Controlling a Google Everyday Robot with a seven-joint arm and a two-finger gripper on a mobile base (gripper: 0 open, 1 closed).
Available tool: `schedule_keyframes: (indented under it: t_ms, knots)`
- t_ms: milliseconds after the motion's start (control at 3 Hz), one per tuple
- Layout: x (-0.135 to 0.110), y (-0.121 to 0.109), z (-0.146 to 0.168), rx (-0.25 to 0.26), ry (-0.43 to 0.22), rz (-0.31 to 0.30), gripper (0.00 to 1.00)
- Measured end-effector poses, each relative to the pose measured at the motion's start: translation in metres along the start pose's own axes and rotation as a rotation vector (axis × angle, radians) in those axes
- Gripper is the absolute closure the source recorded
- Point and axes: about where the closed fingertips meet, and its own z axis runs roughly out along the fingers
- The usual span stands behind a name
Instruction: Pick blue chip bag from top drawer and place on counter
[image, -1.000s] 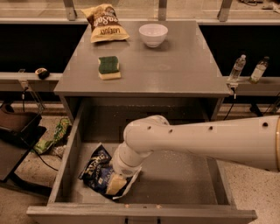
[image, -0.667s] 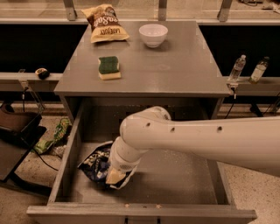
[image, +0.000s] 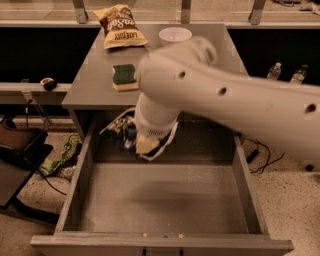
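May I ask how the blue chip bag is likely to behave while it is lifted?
Probably floppy: the blue chip bag hangs crumpled at the tool, just under the counter edge and above the top drawer floor, white edges drooping on both sides. Likely light, since the tool alone carries it. Being limp, it may sag or shift when set down.

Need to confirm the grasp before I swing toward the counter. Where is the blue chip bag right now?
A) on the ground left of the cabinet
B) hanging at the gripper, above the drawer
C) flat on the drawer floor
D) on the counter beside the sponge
B: the blue chip bag hangs at the gripper, clear of the top drawer floor, by the front edge of the counter and not yet on it.
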Motion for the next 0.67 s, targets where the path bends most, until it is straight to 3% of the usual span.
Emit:
schedule_keyframes:
  t_ms: [333, 667]
  knots:
    - [0.034, -0.079, -0.039, 0.023, 0.133, 0.067, 1.0]
    - [0.06, -0.132, -0.056, 0.037, 0.198, 0.172, 1.0]
